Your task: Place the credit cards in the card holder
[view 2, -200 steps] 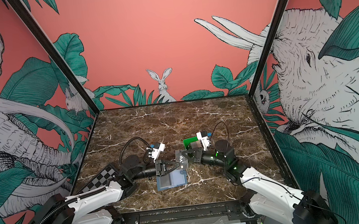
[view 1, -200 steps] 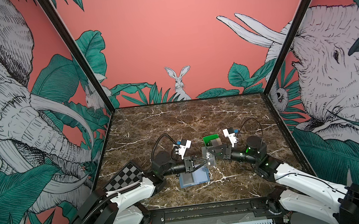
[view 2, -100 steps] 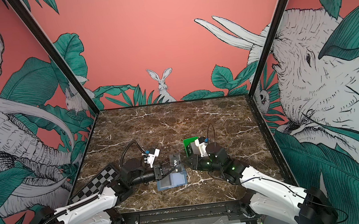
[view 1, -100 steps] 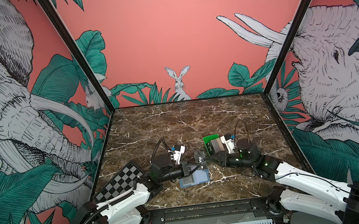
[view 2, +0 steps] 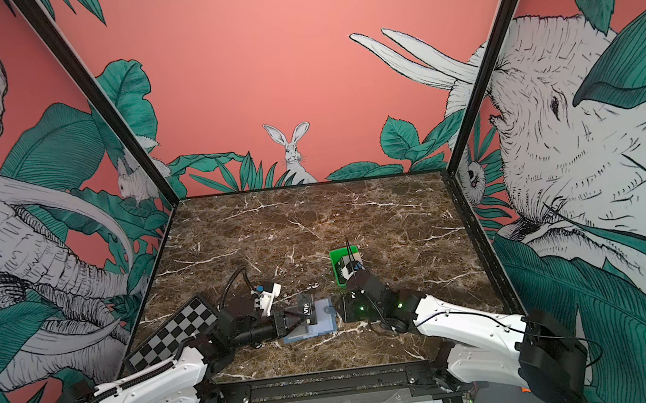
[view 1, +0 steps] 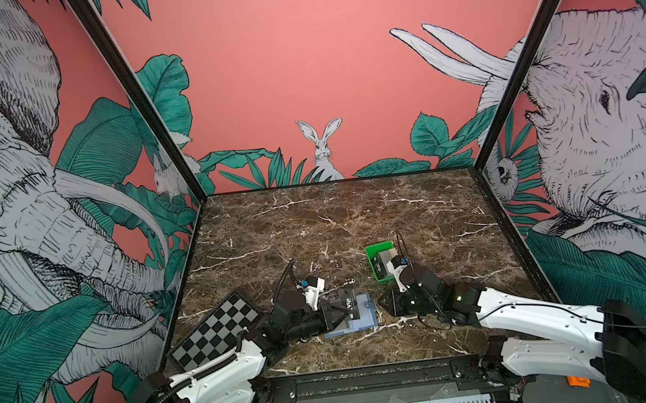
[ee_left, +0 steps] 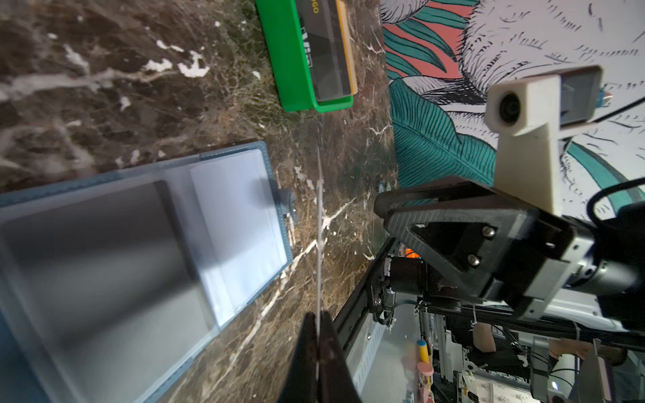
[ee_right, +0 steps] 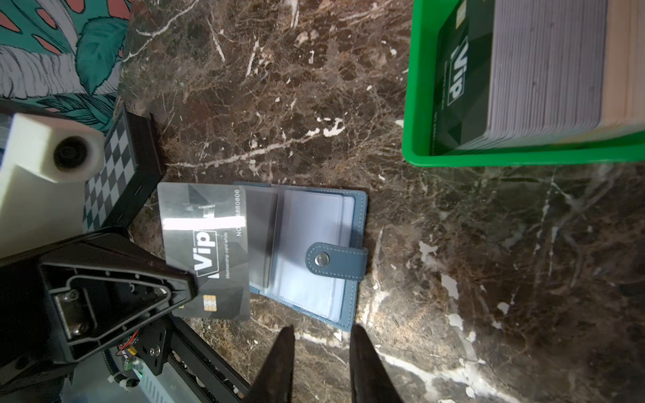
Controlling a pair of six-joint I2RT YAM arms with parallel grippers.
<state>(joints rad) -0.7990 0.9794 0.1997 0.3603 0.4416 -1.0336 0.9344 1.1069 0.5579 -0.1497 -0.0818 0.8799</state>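
The slate-blue card holder (view 1: 362, 314) (view 2: 324, 320) (ee_left: 146, 240) (ee_right: 316, 251) lies open on the marble, clear pockets up. My left gripper (view 1: 342, 307) (view 2: 296, 313) (ee_left: 318, 318) is shut on a black "VIP" credit card (view 1: 349, 303) (view 2: 306, 308) (ee_right: 206, 240). It holds the card tilted, face up, just above the holder's left half. The card shows as a thin line (ee_left: 319, 226) in the left wrist view. My right gripper (view 1: 382, 305) (view 2: 339, 310) (ee_right: 323, 336) is open and holds nothing, low beside the holder's right edge. More credit cards (ee_right: 544, 69) (ee_left: 328, 52) stand stacked in the green tray.
The green tray (view 1: 374, 261) (view 2: 337, 270) (ee_left: 289, 69) (ee_right: 419, 115) sits just behind the right gripper. A checkerboard plate (view 1: 215, 328) (view 2: 170, 339) (ee_right: 111, 174) lies at the front left. The black front rail (view 1: 376, 376) runs close below the holder.
The right gripper has come away from the card and now sits low beside the holder's right edge. The left gripper keeps the card, shifted slightly over the holder.
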